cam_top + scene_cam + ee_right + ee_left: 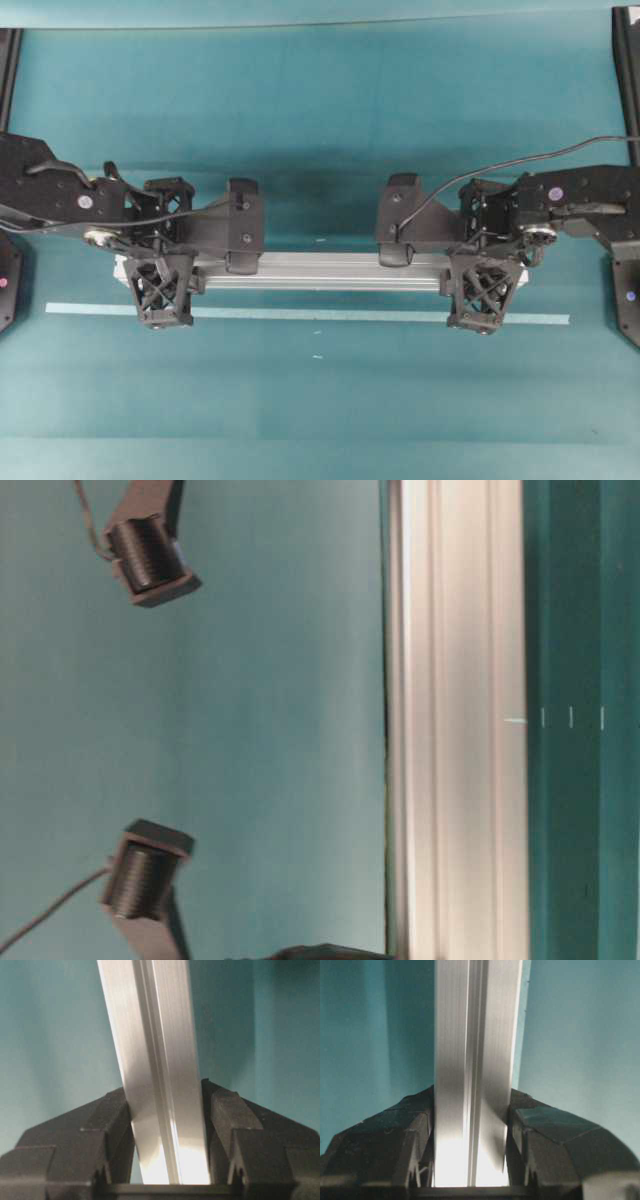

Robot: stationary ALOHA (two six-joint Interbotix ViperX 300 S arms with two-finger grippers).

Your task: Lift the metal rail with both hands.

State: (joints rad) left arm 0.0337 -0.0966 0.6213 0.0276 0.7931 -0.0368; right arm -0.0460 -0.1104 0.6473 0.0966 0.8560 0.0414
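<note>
Gripping the metal rail (pixel 320 270) near each end: left gripper (pixel 160 290) and right gripper (pixel 484 292) both pinch it across its width, fingers flat on its sides. Rail is held crosswise above mid-tabletop (pixel 320 130), parallel to the pale tape strip (pixel 300 314) just beside it. Judgement: raise both arms together, evenly, keeping rail level; right wrist view shows slight skew.

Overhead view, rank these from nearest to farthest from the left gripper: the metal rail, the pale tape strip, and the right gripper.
1. The metal rail: clamped between the fingers of the left gripper, near the rail's left end.
2. The pale tape strip: on the table, passing just by the lower fingertip.
3. The right gripper: at the rail's far right end, shut on it too.
</note>
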